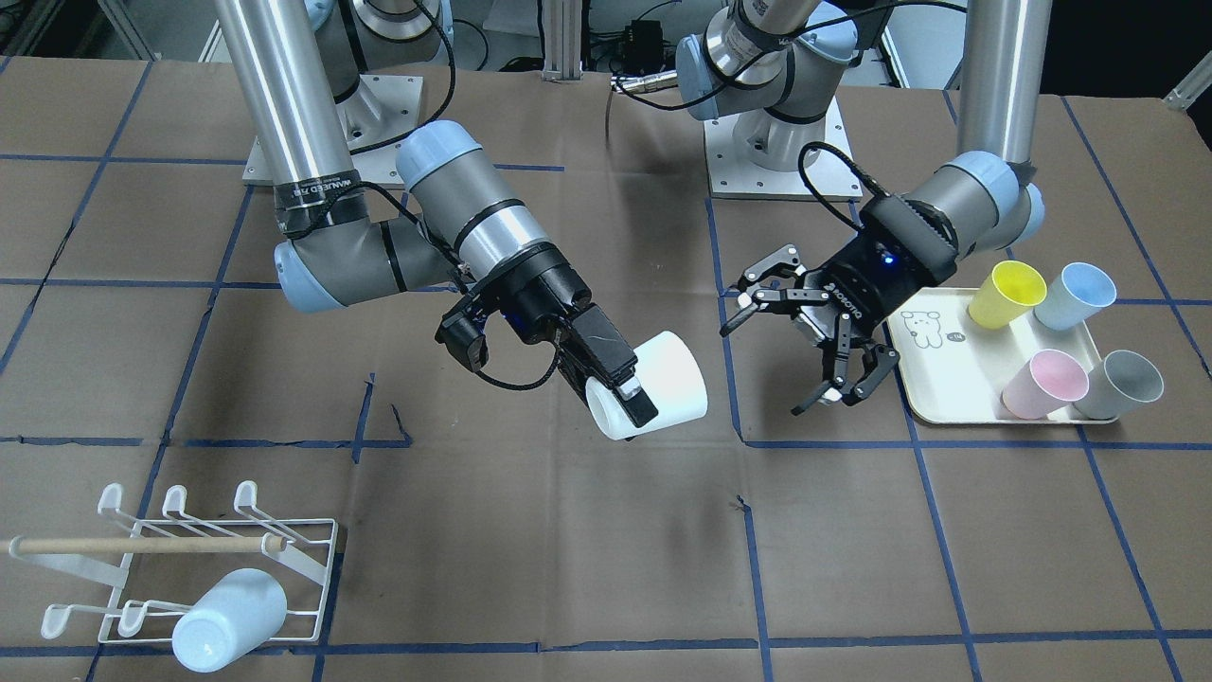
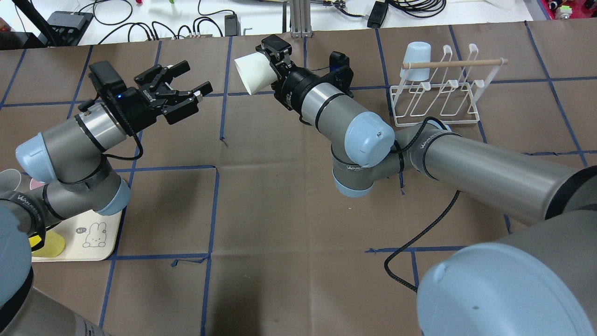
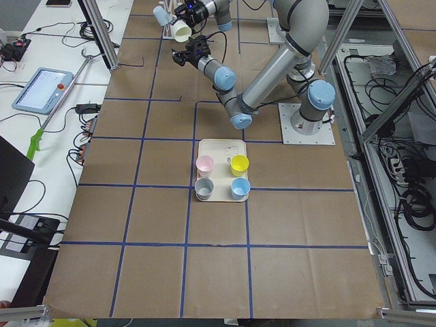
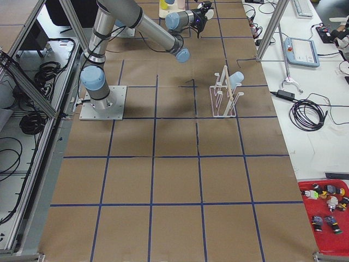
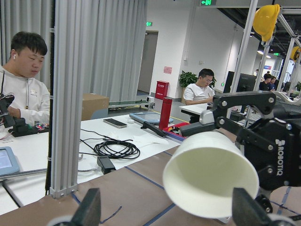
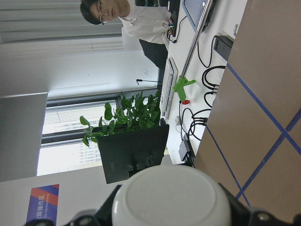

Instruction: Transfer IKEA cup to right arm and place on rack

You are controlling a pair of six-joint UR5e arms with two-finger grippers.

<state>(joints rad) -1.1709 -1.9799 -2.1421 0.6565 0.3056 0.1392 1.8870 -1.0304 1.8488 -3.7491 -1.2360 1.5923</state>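
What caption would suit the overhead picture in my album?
The right gripper holds the white cup on its side, left gripper open nearby, a pale blue cup on the rack.

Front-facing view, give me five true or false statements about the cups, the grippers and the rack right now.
1. The right gripper grips the white cup. True.
2. The left gripper is shut on a cup. False: it is open and empty.
3. The rack holds no cup. False: a pale blue cup sits on it.
4. Four cups stand on the tray. True.
5. The white cup sits on the rack. False: it is held in the air, away from the rack.
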